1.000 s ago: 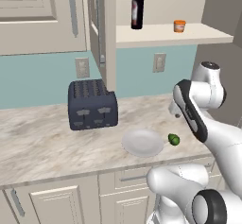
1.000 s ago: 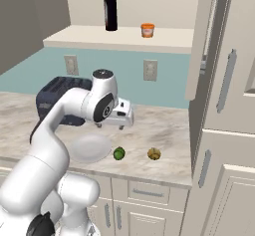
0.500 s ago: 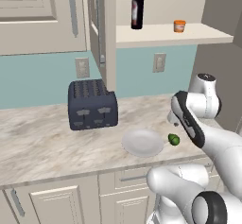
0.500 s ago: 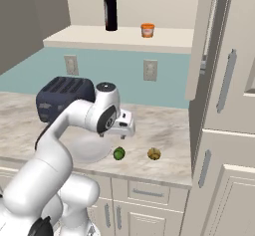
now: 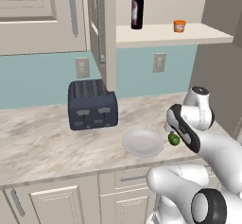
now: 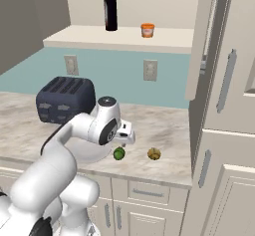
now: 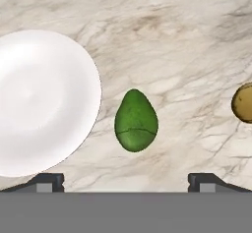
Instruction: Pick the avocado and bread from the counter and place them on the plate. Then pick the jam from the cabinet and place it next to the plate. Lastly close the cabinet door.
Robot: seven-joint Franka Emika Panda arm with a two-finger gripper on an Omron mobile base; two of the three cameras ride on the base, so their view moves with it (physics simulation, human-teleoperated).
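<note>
The hand [image 7: 126, 178], spread wide, hangs over the glossy egg-shaped avocado [image 7: 136, 121] on veined marble.

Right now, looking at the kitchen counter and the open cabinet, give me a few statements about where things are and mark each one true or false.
1. The avocado lies on the counter, between the plate and the bread. True.
2. The bread is already on the plate. False: it lies on the counter, and the plate is bare.
3. The end effector is shut on the avocado. False: its jaws stand open above the fruit, touching nothing.
4. The jam stands on the cabinet shelf, right of the wine bottle. True.
5. The toaster stands on the plate. False: it stands on the counter behind the plate.
</note>
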